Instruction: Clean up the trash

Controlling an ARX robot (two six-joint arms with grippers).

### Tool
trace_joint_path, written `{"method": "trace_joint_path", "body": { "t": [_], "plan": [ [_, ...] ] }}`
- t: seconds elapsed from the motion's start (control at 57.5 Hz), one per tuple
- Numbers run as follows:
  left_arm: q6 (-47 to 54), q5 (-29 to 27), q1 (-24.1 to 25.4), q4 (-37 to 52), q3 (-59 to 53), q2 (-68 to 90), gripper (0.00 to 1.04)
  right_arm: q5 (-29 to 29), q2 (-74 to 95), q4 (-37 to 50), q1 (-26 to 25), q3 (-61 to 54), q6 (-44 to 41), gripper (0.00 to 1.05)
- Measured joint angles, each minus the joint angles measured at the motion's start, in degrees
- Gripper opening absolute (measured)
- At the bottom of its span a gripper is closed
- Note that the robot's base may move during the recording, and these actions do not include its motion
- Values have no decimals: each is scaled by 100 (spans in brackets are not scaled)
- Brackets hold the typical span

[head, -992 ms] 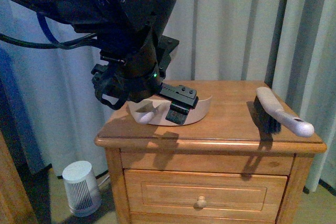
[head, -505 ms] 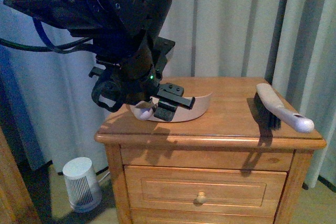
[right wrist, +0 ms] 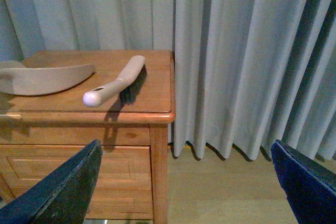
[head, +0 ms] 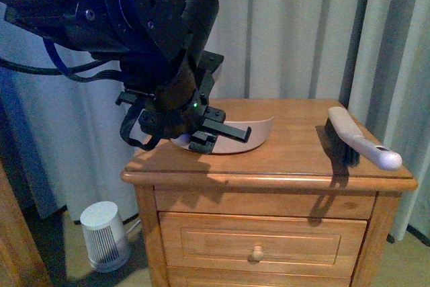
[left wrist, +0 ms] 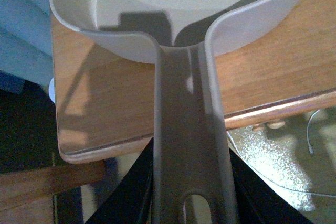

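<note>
The beige-pink dustpan (head: 250,135) lies on the wooden nightstand (head: 289,162), at its left half, mouth toward the right. My left gripper (head: 201,140) is shut on the dustpan's handle (left wrist: 189,145) out past the nightstand's left front corner. The pan's bowl (left wrist: 157,3) shows nothing inside in the left wrist view. The trash is not in view in any frame. My right gripper (right wrist: 184,187) hangs open and empty off the nightstand's right side, above the floor, with the dustpan (right wrist: 42,80) far from it.
A hand brush (head: 356,140) with a pale handle lies along the nightstand's right edge, also seen as the brush (right wrist: 113,85) in the right wrist view. A small white ribbed bin (head: 104,238) stands on the floor to the left. Curtains (head: 302,31) hang behind.
My left arm has come down a little over the second. The dustpan has tipped flatter and its handle end has slipped behind the gripper. The brush has not moved.
</note>
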Motion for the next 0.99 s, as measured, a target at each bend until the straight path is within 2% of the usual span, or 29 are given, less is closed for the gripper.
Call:
{"method": "trace_joint_path", "body": {
  "t": [0.139, 0.244, 0.365, 0.522, 0.713, 0.87, 0.992],
  "plan": [
    [-9, 72, -2, 704, -273, -308, 28, 0, 0, 0, 0, 0, 0, 97],
    [2, 168, 7, 1604, -822, -946, 28, 0, 0, 0, 0, 0, 0, 97],
    [442, 129, 109, 3147, -2061, -2277, 28, 0, 0, 0, 0, 0, 0, 97],
    [841, 197, 168, 4260, -3635, -3694, 28, 0, 0, 0, 0, 0, 0, 97],
    [922, 634, 396, 4317, -5377, -5469, 28, 0, -2, 0, 0, 0, 0, 97],
    [640, 835, 962, 3818, -6146, -6843, 28, 0, 0, 0, 0, 0, -2, 97],
    [431, 1019, 1145, 3515, -6439, -7613, 28, 0, 0, 0, 0, 0, -2, 97]
  ]
}}
